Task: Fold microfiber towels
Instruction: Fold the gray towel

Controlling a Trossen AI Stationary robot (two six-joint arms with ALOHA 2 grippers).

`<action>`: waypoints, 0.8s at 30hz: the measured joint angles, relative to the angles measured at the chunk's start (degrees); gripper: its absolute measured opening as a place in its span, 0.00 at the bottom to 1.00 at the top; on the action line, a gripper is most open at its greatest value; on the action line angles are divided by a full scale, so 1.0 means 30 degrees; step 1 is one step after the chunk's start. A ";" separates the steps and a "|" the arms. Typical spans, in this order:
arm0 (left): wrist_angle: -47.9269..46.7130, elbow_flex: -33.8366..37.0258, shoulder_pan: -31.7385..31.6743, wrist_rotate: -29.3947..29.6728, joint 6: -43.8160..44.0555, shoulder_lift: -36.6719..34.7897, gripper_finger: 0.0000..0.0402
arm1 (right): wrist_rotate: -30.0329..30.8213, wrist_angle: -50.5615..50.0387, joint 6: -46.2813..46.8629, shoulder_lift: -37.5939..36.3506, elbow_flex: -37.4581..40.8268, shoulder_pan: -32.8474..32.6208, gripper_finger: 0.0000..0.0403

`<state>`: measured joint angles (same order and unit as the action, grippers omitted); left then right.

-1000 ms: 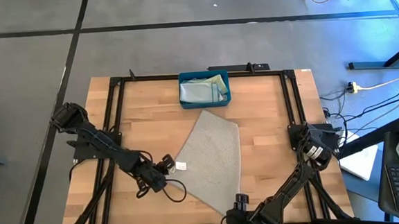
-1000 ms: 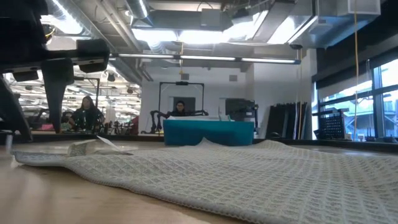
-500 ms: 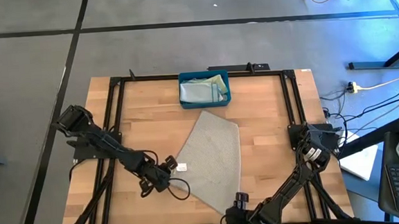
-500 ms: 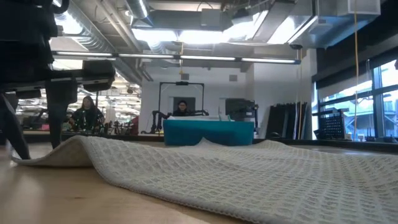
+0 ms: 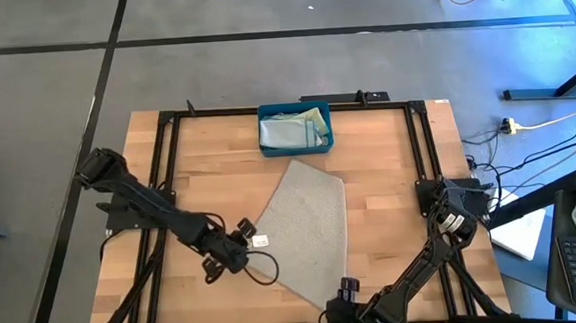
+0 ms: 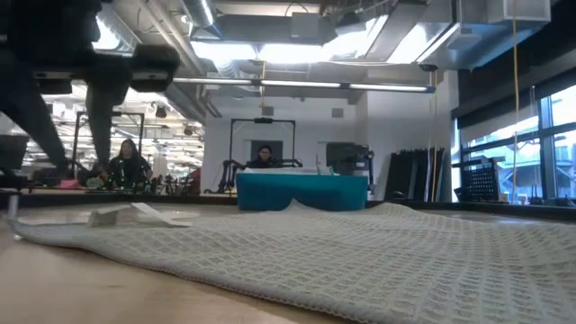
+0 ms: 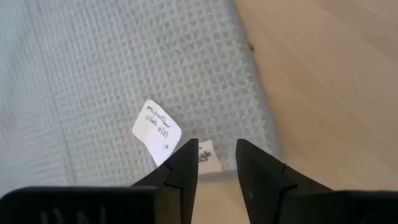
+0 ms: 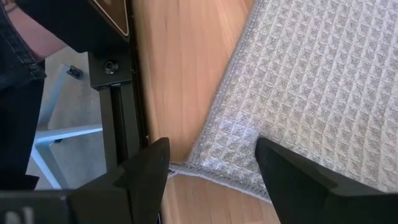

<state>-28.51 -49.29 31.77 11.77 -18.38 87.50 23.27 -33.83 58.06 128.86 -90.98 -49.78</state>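
A pale grey-beige waffle-weave towel [image 5: 307,228] lies spread flat on the wooden table; it also shows in the low view [image 6: 342,256]. Its left corner carries a white label [image 7: 157,129]. My left gripper [image 7: 216,155] stands just above that corner [image 5: 243,236], with its fingers a little apart and touching nothing. In the low view [image 6: 67,135] it hangs clear above the cloth. My right gripper [image 8: 214,168] is open wide over the towel's near corner [image 8: 239,140], by the table's near edge [image 5: 347,284]. Whether it touches the cloth I cannot tell.
A teal-blue plastic bin [image 5: 295,128] at the table's far middle holds other folded cloths; it also shows in the low view [image 6: 301,191]. A black metal frame [image 5: 168,169] runs along the table's sides. People sit in the room beyond the table.
My left gripper has dipped at the towel's left corner and then risen again. That corner stood raised in a hump half a second ago and now lies flat, label showing. The rest of the towel has stayed in place.
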 joint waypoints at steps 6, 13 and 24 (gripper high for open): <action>-0.0240 -0.0265 -0.0246 -0.2168 0.0903 0.0368 0.25 | 0.0006 0.0060 0.0105 0.0000 0.0016 0.0002 0.61; 0.0568 0.0306 -0.0234 -0.2782 0.1911 0.1414 0.25 | 0.0081 0.0074 0.0096 0.0000 0.0036 -0.0006 0.61; 0.1073 0.0175 -0.0410 -0.3093 0.2696 0.3416 0.25 | 0.0190 0.0016 0.0135 0.0007 0.0036 -0.0006 0.61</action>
<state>-25.29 -48.77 30.54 2.49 -10.29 97.75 23.84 -33.78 58.46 128.88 -90.87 -49.80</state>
